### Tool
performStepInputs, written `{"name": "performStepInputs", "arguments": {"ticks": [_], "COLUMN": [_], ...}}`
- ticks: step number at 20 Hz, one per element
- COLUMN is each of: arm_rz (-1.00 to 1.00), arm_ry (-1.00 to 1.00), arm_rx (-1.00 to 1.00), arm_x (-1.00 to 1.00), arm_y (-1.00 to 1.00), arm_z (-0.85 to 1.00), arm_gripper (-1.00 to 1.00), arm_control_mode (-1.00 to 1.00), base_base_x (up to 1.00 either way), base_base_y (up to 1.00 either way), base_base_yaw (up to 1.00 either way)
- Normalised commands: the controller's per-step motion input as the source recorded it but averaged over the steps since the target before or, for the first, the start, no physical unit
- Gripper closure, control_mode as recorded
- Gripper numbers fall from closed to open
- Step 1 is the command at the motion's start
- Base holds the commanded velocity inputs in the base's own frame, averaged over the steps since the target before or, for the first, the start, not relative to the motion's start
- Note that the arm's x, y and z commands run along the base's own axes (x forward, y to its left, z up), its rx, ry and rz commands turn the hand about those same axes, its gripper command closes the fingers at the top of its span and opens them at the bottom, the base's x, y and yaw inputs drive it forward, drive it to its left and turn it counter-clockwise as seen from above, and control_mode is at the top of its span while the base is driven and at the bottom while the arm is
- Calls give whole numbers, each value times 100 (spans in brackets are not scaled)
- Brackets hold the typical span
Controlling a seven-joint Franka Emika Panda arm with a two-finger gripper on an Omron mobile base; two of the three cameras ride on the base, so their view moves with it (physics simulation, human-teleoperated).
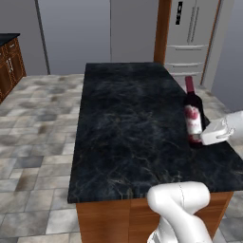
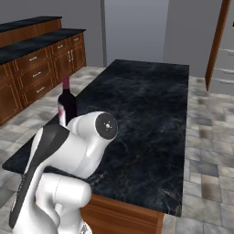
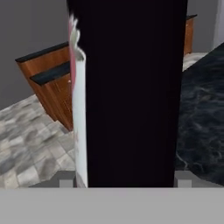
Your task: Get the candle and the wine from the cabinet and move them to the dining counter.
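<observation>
One wine (image 1: 193,114) held over dining counter (image 1: 128,123)

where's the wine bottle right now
The wine is held tilted over the dining counter, near its right edge in the left base view, with the hand right beside it.

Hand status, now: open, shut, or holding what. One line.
Hand: closed around the wine bottle, which is held tilted over the dining counter near its edge.
</observation>
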Motion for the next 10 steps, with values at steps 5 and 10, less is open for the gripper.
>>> {"name": "performStepInputs", "arguments": {"ticks": [5, 10], "arm_rz": [6, 33], "arm_ry": [1, 0], "arm_rx": [13, 11], "arm_x": [25, 27], "arm_y": [-14, -26], "arm_z": [-22, -21], "arm_gripper": [100, 100], "arm_control_mode": [-100, -100], "base_base_x": [0, 0], "base_base_y": [0, 0], "base_base_yaw": [0, 0]}}
